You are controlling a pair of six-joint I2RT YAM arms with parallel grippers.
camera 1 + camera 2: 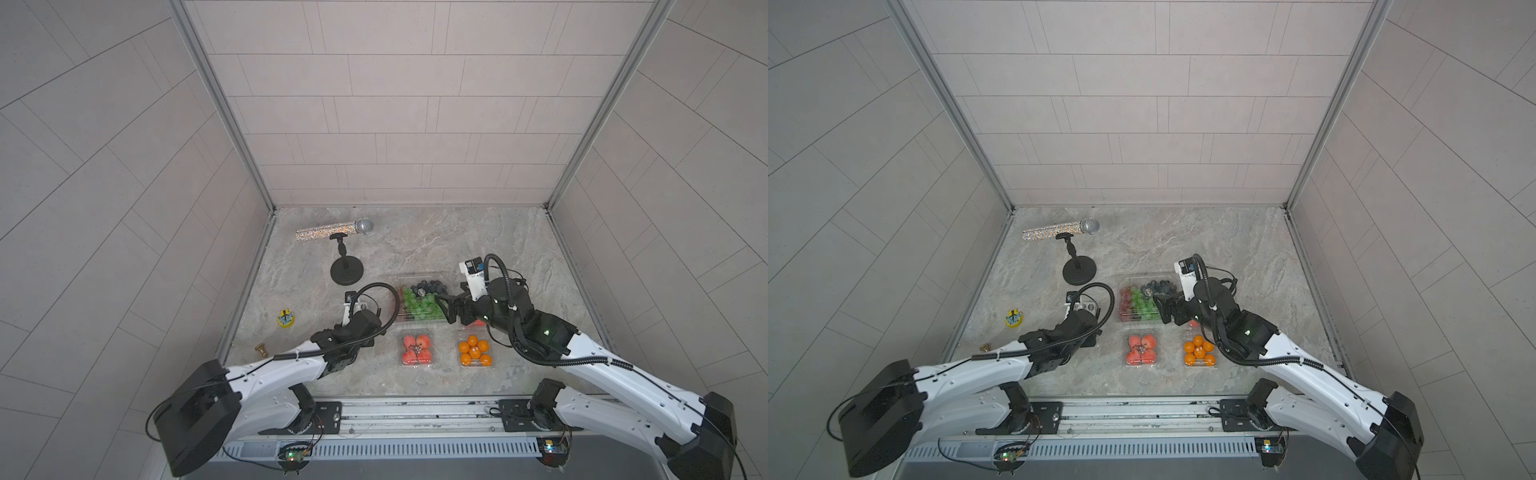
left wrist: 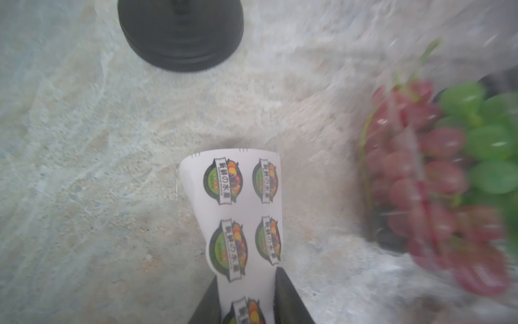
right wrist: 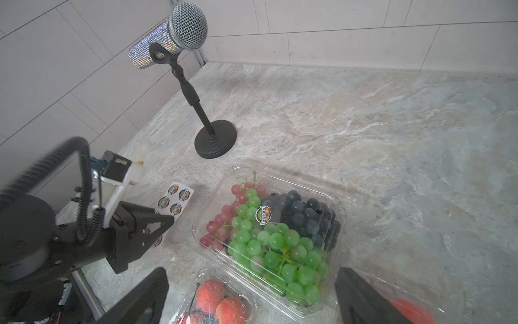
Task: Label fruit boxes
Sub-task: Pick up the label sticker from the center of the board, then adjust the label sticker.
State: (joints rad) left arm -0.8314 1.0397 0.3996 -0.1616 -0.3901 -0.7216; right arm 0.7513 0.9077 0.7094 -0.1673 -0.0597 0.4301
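my left pincer [image 2: 246,304]: clamped narrow on the near end of the white sheet of round fruit stickers [image 2: 238,196]. The sheet juts past my fingertips, bowed across its width, just beside the large clear plastic clamshell box of green and red grapes and dark berries [image 3: 280,232]. Whether its far end touches the grey marbled tabletop [image 1: 457,241] I cannot tell.
my right pincer [image 3: 251,272]: jaws spread wide, empty, hovering over the near edge of that large box.
large box: mid-tabletop, with one round sticker [image 3: 263,214] already on its lid.
small clear box of red-pink fruit [image 1: 417,348], small clear box of oranges [image 1: 475,352]: side by side, nearer my base. I cannot tell whether either is labelled. A further clear box with red fruit [image 3: 412,308] is mostly hidden under my right arm.
risk, sheet: slick paper pinched at one end could slide out or crumple when my right pincer tugs a sticker.
risk, peel: the bow may make me nip backing and sticker together, or the glue may cling to my finger instead of a lid.
risk, boxes: light clamshells would skid or pop open if pressed off-centre.
risk, black round-based microphone stand [image 3: 215,140]: near the sheet, so a wide left swing could topple it.
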